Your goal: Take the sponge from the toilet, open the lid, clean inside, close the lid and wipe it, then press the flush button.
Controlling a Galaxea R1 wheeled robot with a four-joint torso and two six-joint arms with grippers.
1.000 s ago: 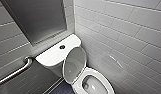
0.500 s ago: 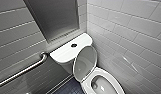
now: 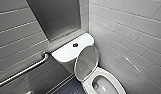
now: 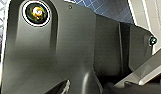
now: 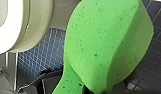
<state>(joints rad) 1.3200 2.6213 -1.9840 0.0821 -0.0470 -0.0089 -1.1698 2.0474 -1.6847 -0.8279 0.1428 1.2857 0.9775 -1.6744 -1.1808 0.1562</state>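
Currently the right gripper [image 5: 82, 87] is clamped on the sponge [image 5: 106, 45]. The green pad bulges out from a pinched end, hangs over the blue floor tiles [image 5: 38, 62] and lies near the white outer wall of the toilet [image 5: 28, 22], apart from it. The left gripper's state cannot be told: its wrist view gives mostly the robot's own dark plate [image 4: 58, 50].

In the head view the lid [image 3: 86, 62] stands raised at lower centre of the frame and leans back toward the tank [image 3: 63, 52]. The flush button [image 3: 75, 45] sits just above it, at centre. The bowl [image 3: 111, 76] opens at lower right, and a grab bar [image 3: 23, 71] runs along the lower left.

Status:
- Sponge pick-up: done.
- Lid opening: done.
- Cleaning inside: cannot be judged, because the bowl interior is blurred and cut off by the bottom edge.
- Remaining: close the lid, wipe it, press the flush button.
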